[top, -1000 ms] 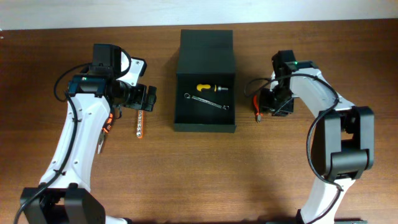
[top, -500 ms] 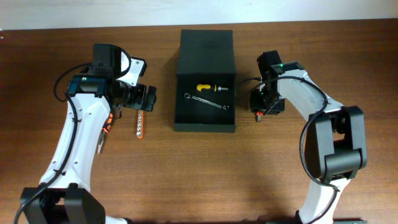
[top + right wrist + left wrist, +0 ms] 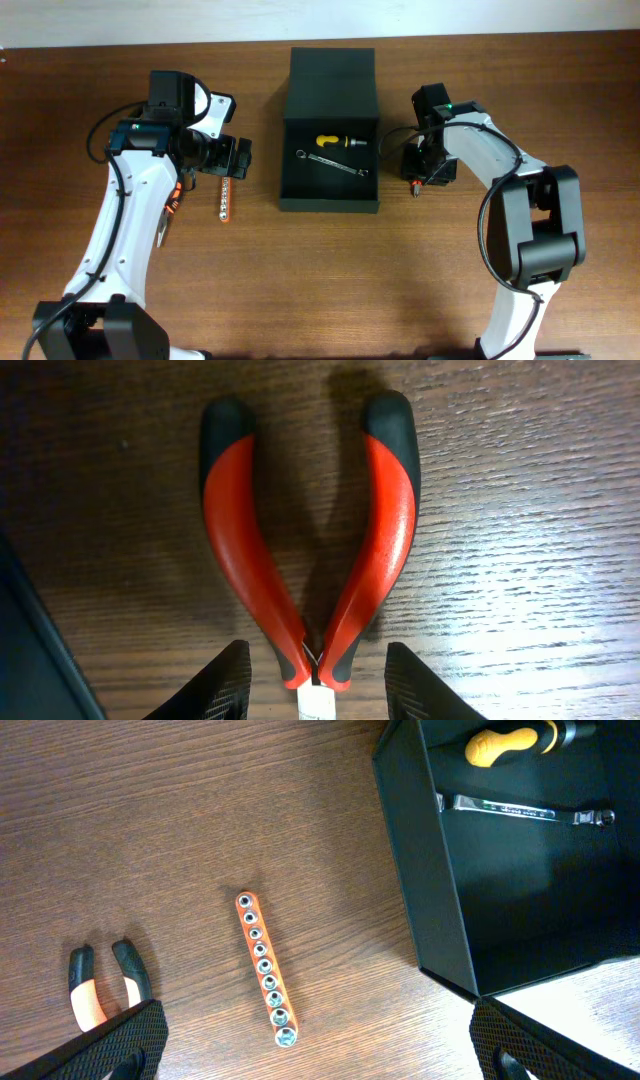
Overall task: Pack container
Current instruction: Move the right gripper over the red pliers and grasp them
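Note:
The container (image 3: 330, 203) is a dark box in the middle of the table, its lid open at the back. Inside lie a yellow-handled screwdriver (image 3: 336, 142) and a wrench (image 3: 335, 163); the left wrist view shows both, the screwdriver (image 3: 510, 742) and the wrench (image 3: 525, 812). My left gripper (image 3: 240, 160) is open and empty, above an orange socket rail (image 3: 266, 970) left of the box. My right gripper (image 3: 315, 680) is open, low over the table, its fingers either side of the joint of red-handled pliers (image 3: 310, 540) right of the box.
Orange-handled pliers (image 3: 100, 985) lie left of the socket rail (image 3: 226, 198), under my left arm. The container's near wall (image 3: 420, 870) stands just right of the rail. The red pliers (image 3: 414, 187) lie close to the box's right side.
My right gripper has moved left toward the box and settled over the red pliers. The left arm has not moved.

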### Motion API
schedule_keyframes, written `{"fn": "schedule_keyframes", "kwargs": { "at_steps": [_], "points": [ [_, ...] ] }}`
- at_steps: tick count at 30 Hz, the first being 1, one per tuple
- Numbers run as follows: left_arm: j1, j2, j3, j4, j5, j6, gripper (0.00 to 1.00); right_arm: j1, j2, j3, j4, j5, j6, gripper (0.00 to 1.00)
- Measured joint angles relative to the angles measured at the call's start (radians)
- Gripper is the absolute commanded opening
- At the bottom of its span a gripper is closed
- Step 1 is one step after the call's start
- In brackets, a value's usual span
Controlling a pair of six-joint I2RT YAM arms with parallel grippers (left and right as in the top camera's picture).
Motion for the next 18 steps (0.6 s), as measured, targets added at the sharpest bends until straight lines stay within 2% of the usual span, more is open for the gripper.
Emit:
{"fn": "schedule_keyframes", "kwargs": {
  "at_steps": [14, 18],
  "points": [
    [0.0, 0.0, 0.0, 0.0, 0.0, 0.0, 0.99, 0.0, 0.026, 0.004, 0.026, 0.005, 0.032, 0.42],
    [0.0, 0.0, 0.0, 0.0, 0.0, 0.0, 0.99, 0.003, 0.028, 0.006, 0.025, 0.014, 0.032, 0.3]
  ]
}}
